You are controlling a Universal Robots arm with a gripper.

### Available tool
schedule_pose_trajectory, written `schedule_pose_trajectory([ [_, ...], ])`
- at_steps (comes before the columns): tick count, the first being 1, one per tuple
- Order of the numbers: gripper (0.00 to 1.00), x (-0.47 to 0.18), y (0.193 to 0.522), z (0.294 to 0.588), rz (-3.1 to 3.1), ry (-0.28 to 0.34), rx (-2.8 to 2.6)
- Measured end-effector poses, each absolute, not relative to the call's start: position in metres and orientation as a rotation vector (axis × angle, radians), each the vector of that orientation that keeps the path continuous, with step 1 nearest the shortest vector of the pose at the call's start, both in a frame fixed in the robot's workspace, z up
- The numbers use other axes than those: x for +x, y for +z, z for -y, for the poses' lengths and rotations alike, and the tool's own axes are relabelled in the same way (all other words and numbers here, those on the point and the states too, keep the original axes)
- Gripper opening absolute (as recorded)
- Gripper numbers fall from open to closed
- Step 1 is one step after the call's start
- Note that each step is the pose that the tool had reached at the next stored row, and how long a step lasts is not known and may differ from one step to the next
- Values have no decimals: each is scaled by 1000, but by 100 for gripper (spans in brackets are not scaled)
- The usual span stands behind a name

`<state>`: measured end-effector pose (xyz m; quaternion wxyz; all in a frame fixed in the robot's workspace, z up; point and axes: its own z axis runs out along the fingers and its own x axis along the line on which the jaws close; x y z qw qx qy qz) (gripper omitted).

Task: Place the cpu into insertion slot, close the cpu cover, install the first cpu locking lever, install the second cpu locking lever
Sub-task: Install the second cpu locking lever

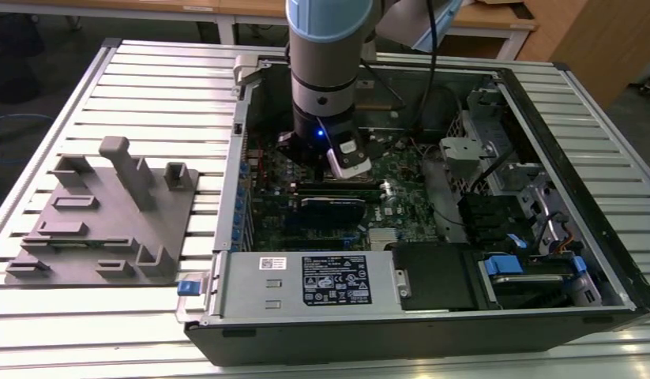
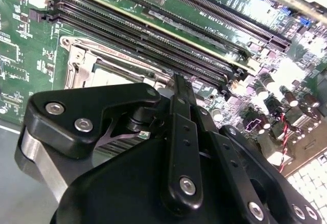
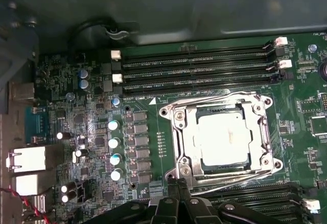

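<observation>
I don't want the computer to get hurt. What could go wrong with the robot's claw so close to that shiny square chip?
The gripper hangs low over the motherboard, right beside the socket where the cpu sits under the cpu cover. A small slip could scrape the metal frame or bump the chip. The little round capacitors and the memory slots stand close by too, so a sideways nudge might bend or knock one.
</observation>
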<state>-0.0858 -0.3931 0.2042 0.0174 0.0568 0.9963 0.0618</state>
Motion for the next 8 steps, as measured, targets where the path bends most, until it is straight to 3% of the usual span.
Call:
schedule_pose_trajectory([
  [8,11,-86,203,400,-3096,194,177],
])
